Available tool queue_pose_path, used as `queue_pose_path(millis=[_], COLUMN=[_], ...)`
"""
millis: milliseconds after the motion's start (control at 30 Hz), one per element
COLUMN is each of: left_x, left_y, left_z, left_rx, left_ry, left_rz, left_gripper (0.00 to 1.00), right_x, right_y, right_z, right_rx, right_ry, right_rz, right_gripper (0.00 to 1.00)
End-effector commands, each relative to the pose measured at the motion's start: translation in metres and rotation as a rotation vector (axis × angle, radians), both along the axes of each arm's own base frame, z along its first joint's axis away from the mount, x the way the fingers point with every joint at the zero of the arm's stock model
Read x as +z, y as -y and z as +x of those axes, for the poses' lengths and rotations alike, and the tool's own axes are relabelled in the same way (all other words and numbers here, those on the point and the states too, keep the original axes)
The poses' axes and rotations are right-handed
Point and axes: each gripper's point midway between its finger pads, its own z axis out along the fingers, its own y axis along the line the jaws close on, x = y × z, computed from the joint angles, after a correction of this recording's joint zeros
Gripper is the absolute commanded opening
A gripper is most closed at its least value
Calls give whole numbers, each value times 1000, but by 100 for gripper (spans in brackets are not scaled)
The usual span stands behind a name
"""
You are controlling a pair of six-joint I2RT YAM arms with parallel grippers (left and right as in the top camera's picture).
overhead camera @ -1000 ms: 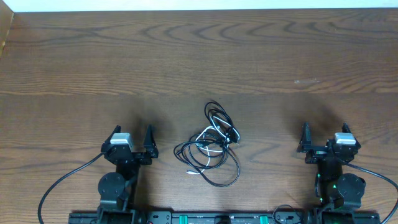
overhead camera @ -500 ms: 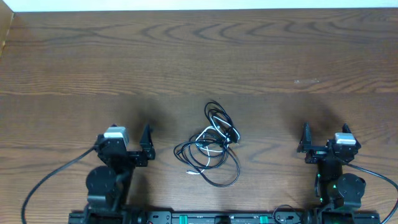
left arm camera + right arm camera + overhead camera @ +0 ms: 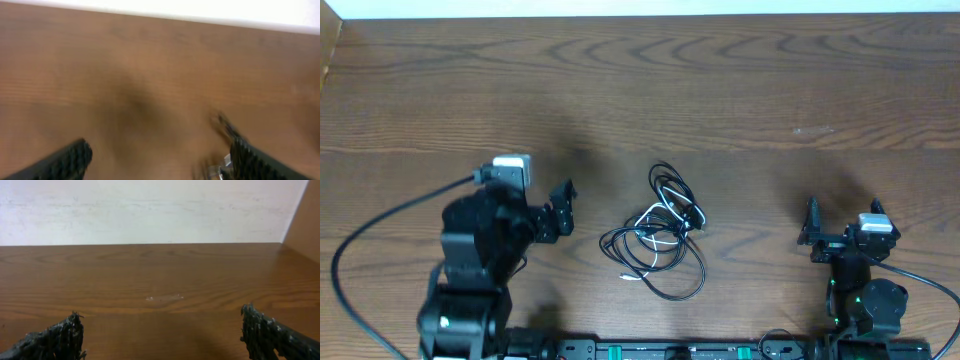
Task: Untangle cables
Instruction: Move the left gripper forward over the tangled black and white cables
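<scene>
Open brown wooden tabletop [image 3: 740, 90] is stretching ahead of my left gripper [image 3: 558, 205]; tangled thin black-and-white cords [image 3: 660, 235] are lying nearby, rightward.

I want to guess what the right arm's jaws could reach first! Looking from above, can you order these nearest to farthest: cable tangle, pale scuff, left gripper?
From the right gripper, overhead view:
1. pale scuff, just beyond it, slightly left.
2. cable tangle, in the middle.
3. left gripper, on the opposite side.
</scene>
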Motion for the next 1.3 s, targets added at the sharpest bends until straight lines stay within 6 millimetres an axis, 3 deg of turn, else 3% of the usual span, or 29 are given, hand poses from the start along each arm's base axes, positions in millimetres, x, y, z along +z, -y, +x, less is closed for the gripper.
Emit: queue_pose_path(millis=[0,367,667,1000,1267], left_x=[14,11,-19,-47,-61], left_y=[4,6,7,9,42], left_z=[10,31,45,40,24], left_rx=[-22,-36,-38,-12,-125], left_ry=[-66,-378,-506,-644,-694], left_rz=[-4,34,43,26,76], left_gripper=[89,89,89,89,89], right_x=[0,0,0,0,0], right_y=[2,2,2,2,2], right_z=[0,0,0,0,0], right_rx=[-9,-9,-9,-9,-9], right_ry=[-1,-1,-1,-1,-1], right_rz=[-12,-12,-12,-12,-12], right_gripper=[99,99,99,99,99])
